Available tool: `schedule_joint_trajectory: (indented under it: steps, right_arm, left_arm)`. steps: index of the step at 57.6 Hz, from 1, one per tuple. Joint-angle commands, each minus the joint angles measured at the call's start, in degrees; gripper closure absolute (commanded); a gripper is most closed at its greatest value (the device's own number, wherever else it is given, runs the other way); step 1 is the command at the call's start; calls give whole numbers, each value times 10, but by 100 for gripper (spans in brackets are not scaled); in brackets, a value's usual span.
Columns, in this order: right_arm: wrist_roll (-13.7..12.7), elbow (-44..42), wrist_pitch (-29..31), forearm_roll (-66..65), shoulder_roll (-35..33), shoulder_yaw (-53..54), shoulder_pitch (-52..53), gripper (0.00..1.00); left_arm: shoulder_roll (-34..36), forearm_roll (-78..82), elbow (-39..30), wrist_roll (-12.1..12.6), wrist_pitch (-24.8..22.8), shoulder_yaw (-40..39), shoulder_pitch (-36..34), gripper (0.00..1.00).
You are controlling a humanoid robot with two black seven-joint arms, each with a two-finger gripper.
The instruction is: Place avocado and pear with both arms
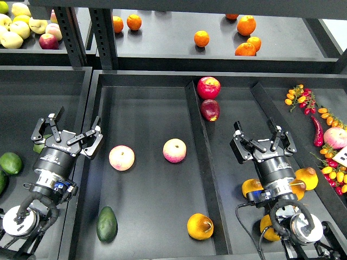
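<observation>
Middle tray [143,227] holds avocado [107,223], pear [199,226], two peaches [121,157]

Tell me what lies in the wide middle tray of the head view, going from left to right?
Dark avocado → left peach → right peach → yellow-orange pear.

The avocado [107,223] is very dark, dull green; the pear [199,226] yellow-orange with what looks like a reddish-brown patch. Two peaches [121,157] are pink and cream. The tray [146,108] is matte black.
</observation>
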Motion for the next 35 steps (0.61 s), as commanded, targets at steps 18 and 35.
schedule_joint_trajectory:
  steps: [18, 35]
  right_arm:
    - [0, -1, 0, 0, 0, 0, -3, 0]
    - [0, -1, 0, 0, 0, 0, -3, 0]
  left_arm:
    - [0, 1, -1, 1, 1, 3, 2, 1]
    - [0, 2, -2, 1, -1, 6, 4, 1]
